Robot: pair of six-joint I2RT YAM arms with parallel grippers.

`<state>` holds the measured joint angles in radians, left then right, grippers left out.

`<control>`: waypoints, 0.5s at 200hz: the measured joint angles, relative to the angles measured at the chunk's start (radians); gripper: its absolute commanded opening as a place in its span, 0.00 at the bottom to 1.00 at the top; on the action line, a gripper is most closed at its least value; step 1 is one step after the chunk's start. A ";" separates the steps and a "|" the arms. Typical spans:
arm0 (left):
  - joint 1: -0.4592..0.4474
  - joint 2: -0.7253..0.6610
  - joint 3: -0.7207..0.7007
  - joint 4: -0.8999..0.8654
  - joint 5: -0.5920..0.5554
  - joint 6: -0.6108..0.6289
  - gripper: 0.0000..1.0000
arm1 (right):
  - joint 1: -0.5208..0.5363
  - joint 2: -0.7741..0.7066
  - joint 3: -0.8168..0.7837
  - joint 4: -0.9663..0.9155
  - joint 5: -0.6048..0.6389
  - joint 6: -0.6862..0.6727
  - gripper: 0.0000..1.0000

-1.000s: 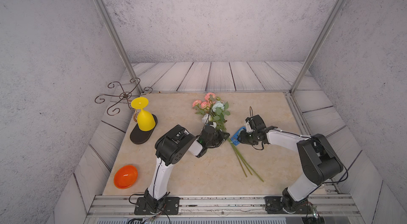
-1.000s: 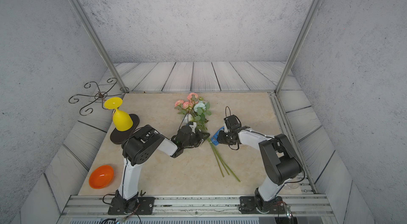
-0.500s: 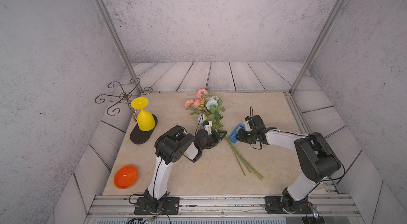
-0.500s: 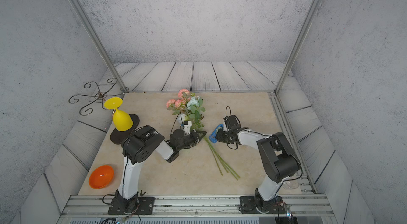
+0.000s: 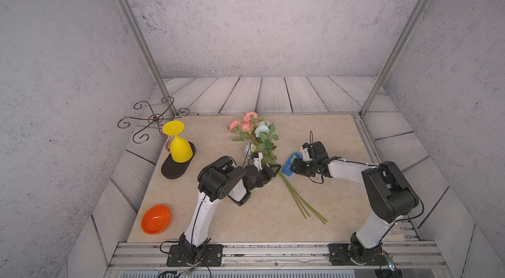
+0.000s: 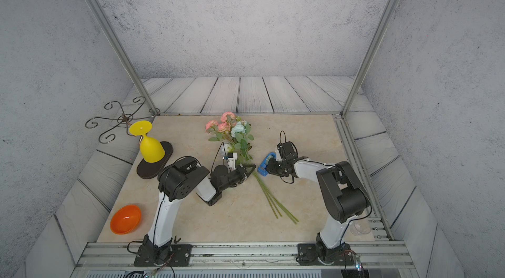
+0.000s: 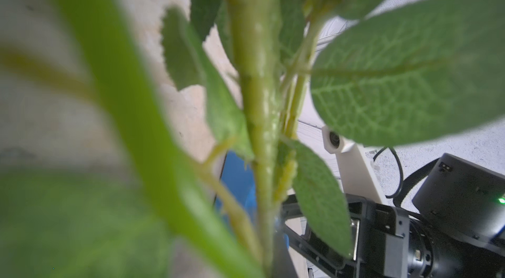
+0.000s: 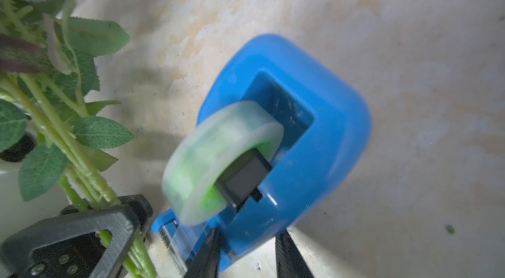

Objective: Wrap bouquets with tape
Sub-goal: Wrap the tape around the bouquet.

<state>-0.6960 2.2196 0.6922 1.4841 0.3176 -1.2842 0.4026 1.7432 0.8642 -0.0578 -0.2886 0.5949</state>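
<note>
Just beside the bouquet (image 5: 262,140), the right gripper (image 5: 297,166) gripped the tape (image 8: 314,153), jaws narrow. Left gripper (image 5: 270,170) was clamped on the bouquet's stems (image 5: 297,202).

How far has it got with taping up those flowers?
Done: the left gripper is clamped on the bouquet at its stems. In hand: the right gripper grips the blue tape dispenser, right beside those stems. Left: the stems look bare, with nothing wound round them, so pulling out a strip and wrapping it on both remain.
</note>
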 measured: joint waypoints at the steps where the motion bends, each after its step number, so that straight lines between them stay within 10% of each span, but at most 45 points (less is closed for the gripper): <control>1: 0.000 0.000 -0.001 0.001 0.000 0.001 0.00 | 0.000 0.000 0.000 0.000 0.000 0.000 0.34; 100: 0.023 0.039 0.018 0.054 0.037 -0.033 0.00 | -0.007 0.000 0.063 -0.080 -0.016 -0.005 0.36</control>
<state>-0.6731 2.2585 0.7101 1.5383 0.3550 -1.3170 0.3958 1.7435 0.9268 -0.1383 -0.3042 0.5900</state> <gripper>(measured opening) 0.089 0.348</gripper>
